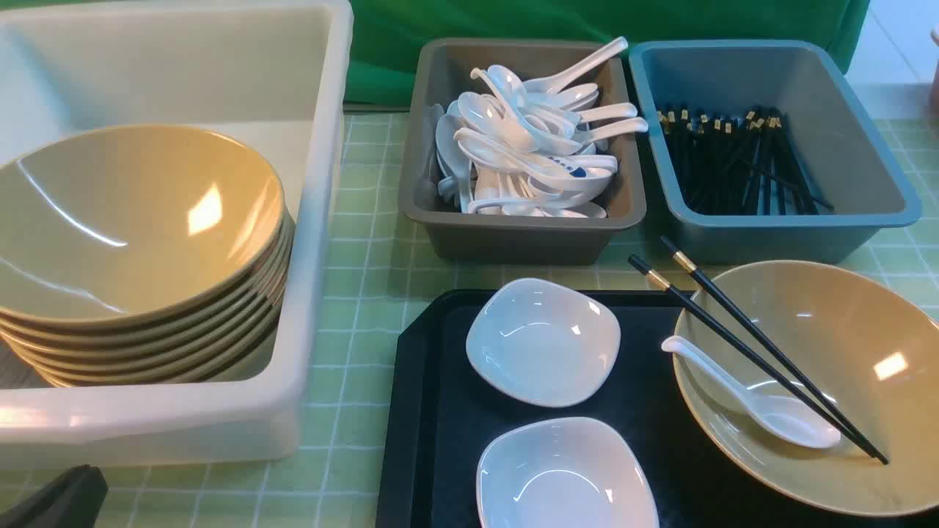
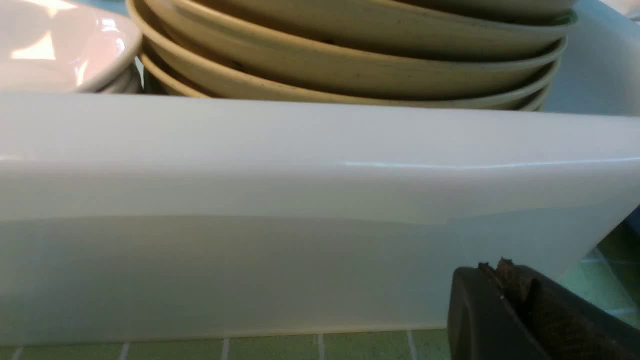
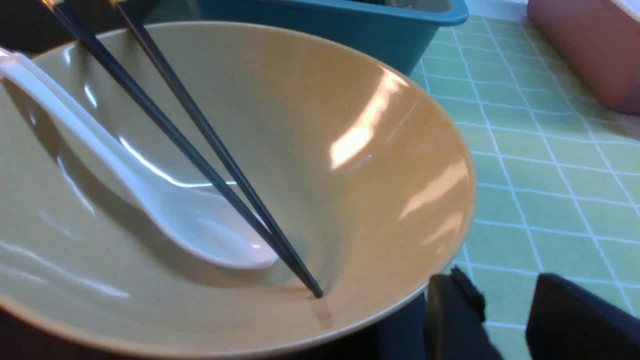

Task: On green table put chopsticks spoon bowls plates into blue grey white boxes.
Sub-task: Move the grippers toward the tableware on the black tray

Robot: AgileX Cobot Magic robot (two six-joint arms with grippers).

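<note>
Right hand [image 3: 500, 300], released beside the wide tan bowl [image 3: 350, 100]: pinch both thin black chopsticks [image 3: 280, 245] together, clear of the glossy white spoon [image 3: 200, 225]. Left hand [image 2: 495, 270] clenched, empty.

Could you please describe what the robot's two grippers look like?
Both look matte black. The left gripper shows chunky, rounded fingers with a rough brownish lining along their inner faces. The right gripper shows two thick fingers with rounded tips, one with a small jagged inner edge. No cables or markings are visible on either.
</note>
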